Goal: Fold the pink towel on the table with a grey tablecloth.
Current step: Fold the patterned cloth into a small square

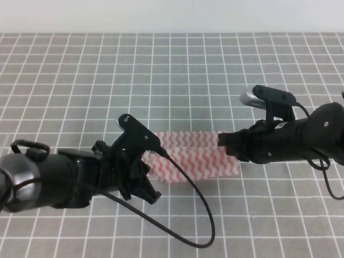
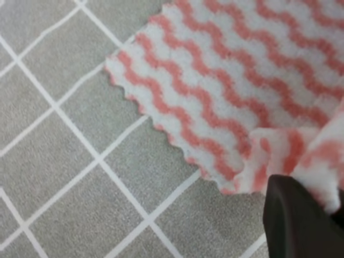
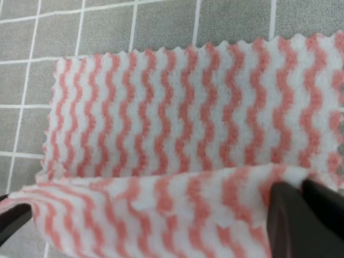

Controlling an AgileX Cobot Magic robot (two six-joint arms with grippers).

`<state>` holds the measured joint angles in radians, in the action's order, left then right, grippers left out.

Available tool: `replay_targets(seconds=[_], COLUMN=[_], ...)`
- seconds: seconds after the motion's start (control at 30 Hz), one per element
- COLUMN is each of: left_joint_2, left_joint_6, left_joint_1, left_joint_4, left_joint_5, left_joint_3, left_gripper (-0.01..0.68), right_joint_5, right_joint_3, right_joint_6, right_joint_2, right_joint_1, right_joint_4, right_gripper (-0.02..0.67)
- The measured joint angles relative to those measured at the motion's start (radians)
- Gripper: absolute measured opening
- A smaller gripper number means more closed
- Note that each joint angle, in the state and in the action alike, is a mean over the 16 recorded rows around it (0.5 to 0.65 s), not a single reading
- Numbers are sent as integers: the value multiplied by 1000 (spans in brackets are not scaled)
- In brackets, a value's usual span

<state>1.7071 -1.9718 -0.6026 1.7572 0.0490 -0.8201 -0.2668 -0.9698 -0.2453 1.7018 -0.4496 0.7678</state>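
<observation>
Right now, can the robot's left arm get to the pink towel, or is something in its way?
Probably yes. The left gripper is already at the pink towel's near left corner, with a lifted fold against its fingertip, and nothing lies between them.

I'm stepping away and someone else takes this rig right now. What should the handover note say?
Left tool: shut on a lifted edge of the pink towel.
Right tool: shut on the same raised towel edge.
Towel lies mid-table on the grey tablecloth, one edge lifted and curling over the flat part.
Done: both edges gripped and raised.
Left: carry the edge across, lay it flat, release.
</observation>
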Motion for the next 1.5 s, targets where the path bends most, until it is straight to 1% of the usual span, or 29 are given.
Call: replay_targets(seconds=[0.53, 1.13, 1.5], left_joint_2=[-2, 47, 91], left_joint_6=[-22, -41, -80], left_joint_1=[2, 57, 63], left_joint_4=[7, 12, 10], left_joint_5=[16, 6, -10], left_joint_3=[-32, -103, -147], left_gripper=[-1, -1, -1], right_joint_5=[-9, -50, -61], right_joint_3=[-54, -135, -166], right_joint_6=[-2, -1, -2], right_joint_2=[52, 119, 161], right_joint_1=[3, 37, 49], right_joint_4=[-7, -21, -22], right_gripper=[-15, -15, -15])
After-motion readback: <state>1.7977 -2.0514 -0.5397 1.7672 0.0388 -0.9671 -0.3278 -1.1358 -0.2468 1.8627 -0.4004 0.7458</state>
